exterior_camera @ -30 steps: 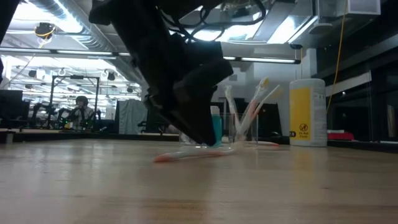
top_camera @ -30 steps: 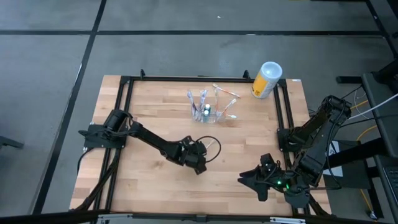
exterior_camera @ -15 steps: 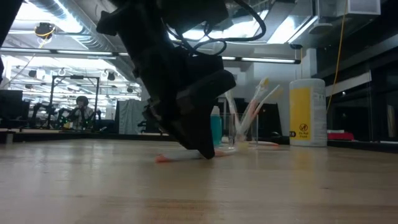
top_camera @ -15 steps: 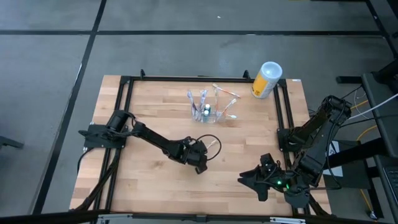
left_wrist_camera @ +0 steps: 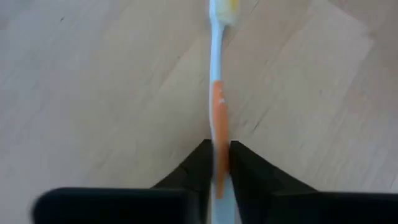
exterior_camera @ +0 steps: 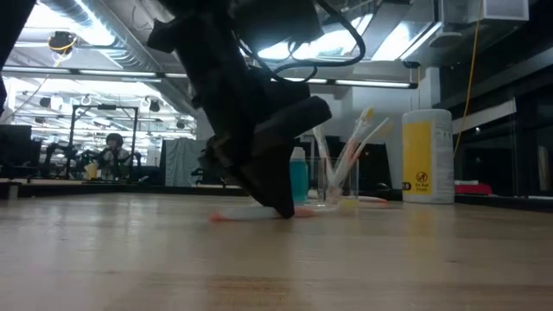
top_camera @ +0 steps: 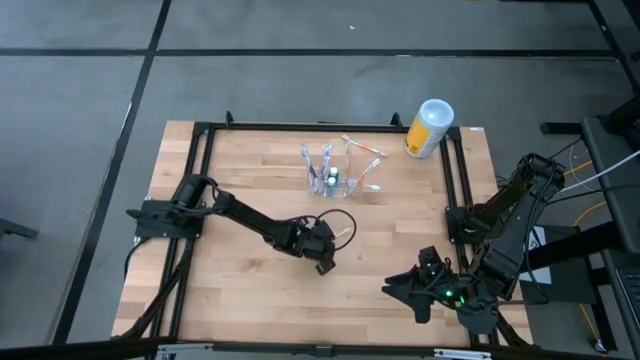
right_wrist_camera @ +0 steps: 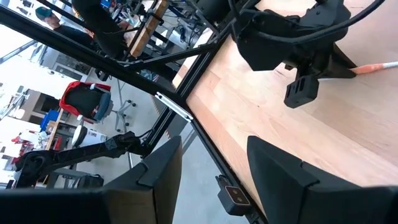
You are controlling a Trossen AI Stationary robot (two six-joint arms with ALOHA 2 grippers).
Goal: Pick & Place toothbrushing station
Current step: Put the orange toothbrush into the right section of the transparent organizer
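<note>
Wooden tabletop (top_camera: 250,290) is carrying the clear toothbrushing station (top_camera: 335,172) near its far edge, a yellow canister (top_camera: 428,128) standing off to its right. Mid-table, the left gripper (left_wrist_camera: 216,163) is pinching an orange-and-white toothbrush (left_wrist_camera: 217,106) lying flat. Near the table's front right corner, the right gripper (right_wrist_camera: 208,168) is waiting, fingers apart.

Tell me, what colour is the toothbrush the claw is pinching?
White with an orange grip, on the toothbrush; the left wrist view shows it best.

Toothbrush (left_wrist_camera: 217,106) flat on table (top_camera: 240,280), apparently before station (top_camera: 335,170).
</note>
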